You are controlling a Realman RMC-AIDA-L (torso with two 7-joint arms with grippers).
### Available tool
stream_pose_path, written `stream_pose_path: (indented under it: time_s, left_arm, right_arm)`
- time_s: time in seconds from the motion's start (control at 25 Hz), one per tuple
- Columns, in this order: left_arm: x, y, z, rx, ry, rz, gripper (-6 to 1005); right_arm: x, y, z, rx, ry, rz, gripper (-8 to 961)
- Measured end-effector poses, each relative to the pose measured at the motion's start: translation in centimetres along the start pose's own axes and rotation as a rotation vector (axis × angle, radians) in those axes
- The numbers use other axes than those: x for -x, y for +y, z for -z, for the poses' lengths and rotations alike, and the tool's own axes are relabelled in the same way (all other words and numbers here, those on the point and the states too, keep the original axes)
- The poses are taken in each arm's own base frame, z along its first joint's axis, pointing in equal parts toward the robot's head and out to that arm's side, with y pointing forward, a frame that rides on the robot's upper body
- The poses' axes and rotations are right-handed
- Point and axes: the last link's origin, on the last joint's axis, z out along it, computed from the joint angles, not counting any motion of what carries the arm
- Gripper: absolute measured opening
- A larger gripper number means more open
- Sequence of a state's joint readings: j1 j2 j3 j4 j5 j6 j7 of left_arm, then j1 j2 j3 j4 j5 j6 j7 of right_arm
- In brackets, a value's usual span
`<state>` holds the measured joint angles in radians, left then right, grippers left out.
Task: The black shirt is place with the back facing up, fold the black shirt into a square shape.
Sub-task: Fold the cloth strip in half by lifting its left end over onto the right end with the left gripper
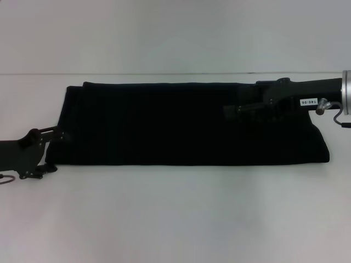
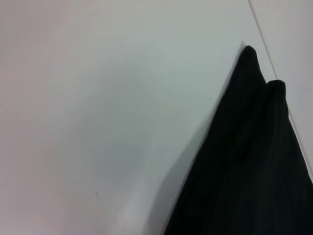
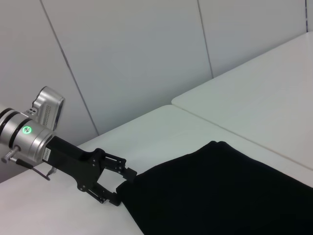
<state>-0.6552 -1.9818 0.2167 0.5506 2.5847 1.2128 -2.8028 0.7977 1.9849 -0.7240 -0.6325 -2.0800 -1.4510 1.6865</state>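
The black shirt lies on the white table as a long flat band running left to right. It also shows in the left wrist view and the right wrist view. My left gripper is open at the shirt's left end, its fingers spread at that edge; the right wrist view shows the left gripper with one finger on each side of the shirt's corner. My right gripper reaches in from the right and hovers well above the shirt's right part, dark against the dark cloth.
A second white tabletop adjoins the table's far edge along a seam, just past the shirt. Bare white table lies in front of the shirt.
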Motion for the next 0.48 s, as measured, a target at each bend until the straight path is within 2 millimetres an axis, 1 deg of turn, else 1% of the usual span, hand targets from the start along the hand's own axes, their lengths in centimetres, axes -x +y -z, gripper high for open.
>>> stream_pose_path:
  time_s: [0.16,0.48]
  left_arm:
    - [-0.06,0.17,-0.35,-0.003,0.008,-0.004,921]
    - [-0.54,0.45,-0.37,0.009,0.038,-0.016,912]
  right_arm:
    - [0.02,0.00,0.00,-0.001,0.000,0.000,903]
    - [0.03,-0.01,-0.01,-0.002,-0.003,-0.003,900]
